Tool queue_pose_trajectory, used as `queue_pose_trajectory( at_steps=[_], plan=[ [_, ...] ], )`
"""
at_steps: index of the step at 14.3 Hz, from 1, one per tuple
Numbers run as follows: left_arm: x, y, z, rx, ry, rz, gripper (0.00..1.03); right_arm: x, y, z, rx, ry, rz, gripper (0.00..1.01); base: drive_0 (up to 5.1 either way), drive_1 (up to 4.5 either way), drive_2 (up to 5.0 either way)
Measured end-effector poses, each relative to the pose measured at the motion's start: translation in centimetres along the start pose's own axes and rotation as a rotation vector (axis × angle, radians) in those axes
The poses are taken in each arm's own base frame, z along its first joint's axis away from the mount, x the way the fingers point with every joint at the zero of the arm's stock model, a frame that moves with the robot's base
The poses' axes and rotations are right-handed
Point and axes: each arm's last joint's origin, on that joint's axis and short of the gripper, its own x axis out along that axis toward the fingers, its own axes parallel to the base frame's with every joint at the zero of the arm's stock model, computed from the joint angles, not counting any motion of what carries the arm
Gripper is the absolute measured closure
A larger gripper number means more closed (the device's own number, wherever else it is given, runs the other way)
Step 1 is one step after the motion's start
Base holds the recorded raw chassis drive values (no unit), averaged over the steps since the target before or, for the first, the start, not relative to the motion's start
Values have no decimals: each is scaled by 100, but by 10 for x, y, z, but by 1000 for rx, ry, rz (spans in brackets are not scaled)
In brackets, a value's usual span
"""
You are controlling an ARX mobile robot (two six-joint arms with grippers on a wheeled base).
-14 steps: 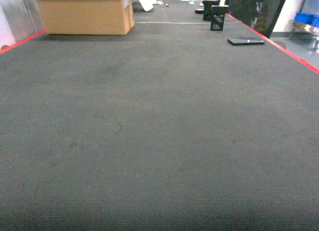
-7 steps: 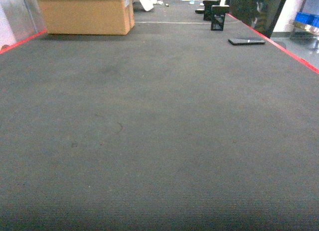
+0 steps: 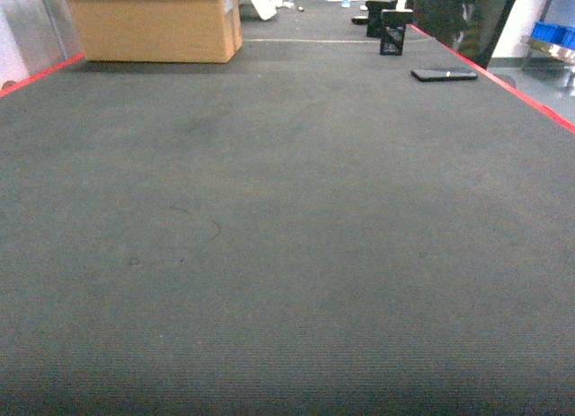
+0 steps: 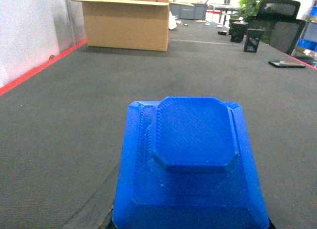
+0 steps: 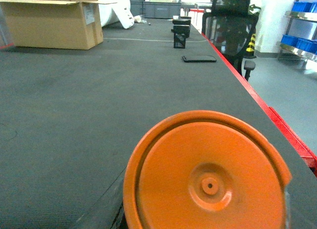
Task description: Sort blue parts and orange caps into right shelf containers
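Note:
A blue part (image 4: 190, 160), a chunky moulded block with a raised octagonal top, fills the lower middle of the left wrist view. It is held off the carpet, my left gripper is shut on it, and it hides the fingers. In the right wrist view a round orange cap (image 5: 208, 179) with a small centre hole sits the same way, with my right gripper shut on it and hidden behind it. The right shelf containers (image 5: 297, 40) are bright blue crates on a metal rack far off to the right, also seen as the blue crates (image 3: 550, 31) in the head view. Neither gripper appears in the head view.
Dark grey carpet (image 3: 287, 236) stretches ahead, bounded by red lines (image 3: 503, 79) on both sides. A large cardboard box (image 3: 153, 21) stands far left. A black office chair (image 3: 463, 21), a flat black phone (image 3: 443, 74) and small black stands (image 3: 393, 31) lie far right.

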Motion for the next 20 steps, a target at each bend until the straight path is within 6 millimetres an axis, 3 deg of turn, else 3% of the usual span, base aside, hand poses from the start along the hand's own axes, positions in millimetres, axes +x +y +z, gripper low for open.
queue_pose_trajectory(
  at_steps=[20],
  plan=[
    [0, 0, 0, 0, 1, 1, 62, 0, 0, 0, 0, 0, 0, 57, -140, -140, -140]
  ],
)
